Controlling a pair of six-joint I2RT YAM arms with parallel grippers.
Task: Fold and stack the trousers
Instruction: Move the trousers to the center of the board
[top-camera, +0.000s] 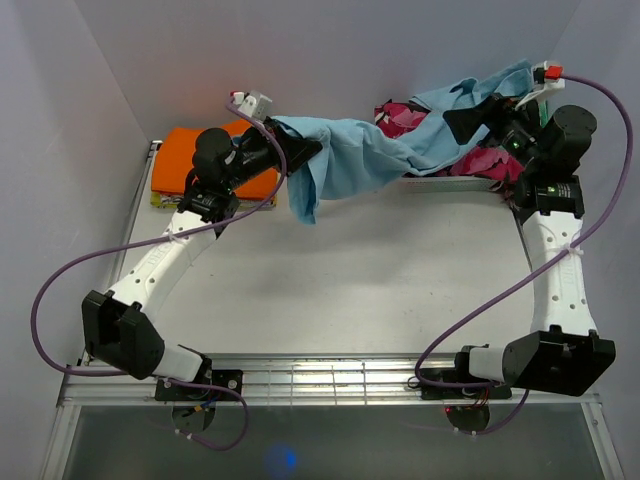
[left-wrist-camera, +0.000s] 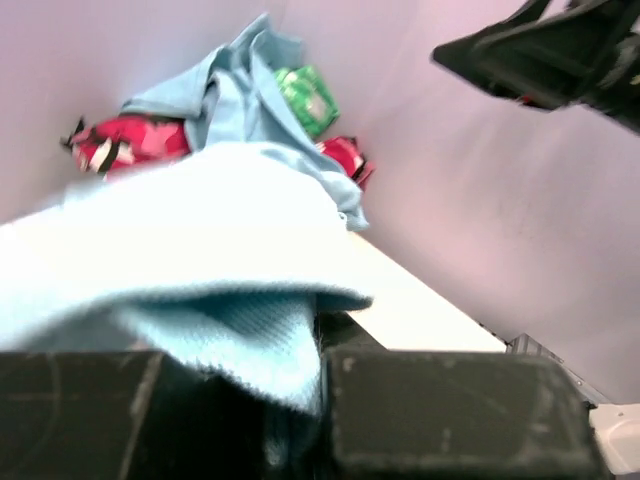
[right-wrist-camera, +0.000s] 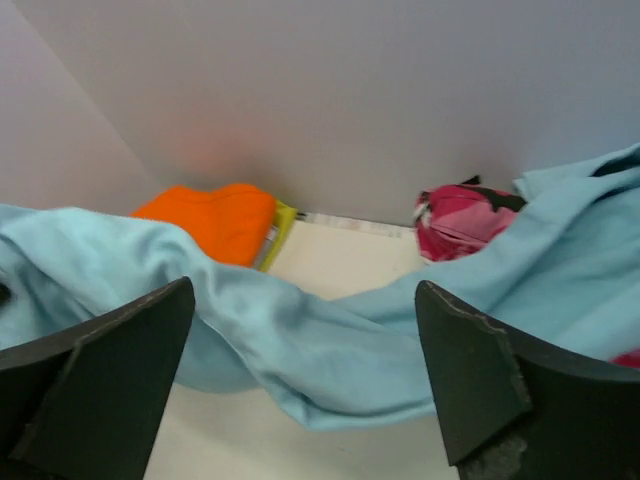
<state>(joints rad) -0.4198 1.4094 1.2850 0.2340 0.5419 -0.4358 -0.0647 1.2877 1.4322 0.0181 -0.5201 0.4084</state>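
trousers (top-camera: 370, 150) hang strung from atop pink garment (top-camera: 400, 118) out to its left, where left gripper (top-camera: 300, 150) pinches one end; right gripper (top-camera: 475, 118), jaws wide and gripping nothing just over pink garment, should clamp the other end firmly before both draw the cloth flat.

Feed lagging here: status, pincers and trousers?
Left pincer shut on trousers. Right pincer open, gripping nothing. Trousers unfolded, lifted, right end over pink camouflage garment.

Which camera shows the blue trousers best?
Top external: the trousers show along most of their length, stretched out in the air. Left wrist gives only a blurred close fold and the far end over the pink garment; right wrist shows only a middle stretch.
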